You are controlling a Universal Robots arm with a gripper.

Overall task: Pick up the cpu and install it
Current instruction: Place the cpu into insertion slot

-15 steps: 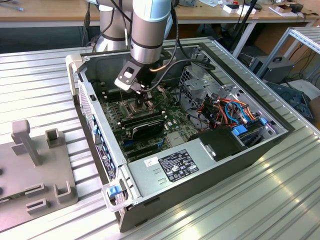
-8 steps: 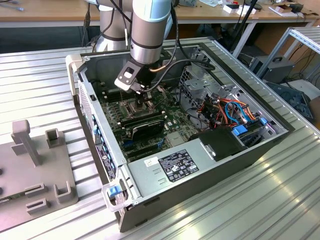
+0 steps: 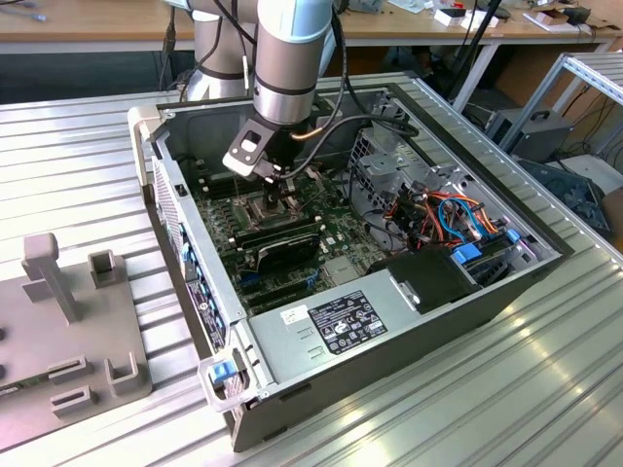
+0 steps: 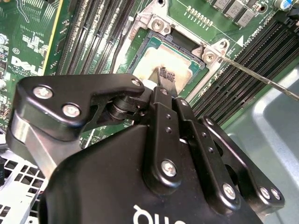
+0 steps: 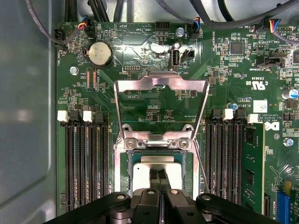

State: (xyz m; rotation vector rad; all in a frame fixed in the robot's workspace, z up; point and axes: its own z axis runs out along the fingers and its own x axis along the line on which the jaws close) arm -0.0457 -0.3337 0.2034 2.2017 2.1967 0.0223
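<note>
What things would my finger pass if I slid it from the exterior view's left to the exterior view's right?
grey block with slots → gripper → orange and blue cables → grey box

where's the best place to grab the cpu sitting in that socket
Probably by two opposite edges of the cpu, straight down from above: it lies flat, sunk in the socket, and the hinged frame is swung open.
</note>
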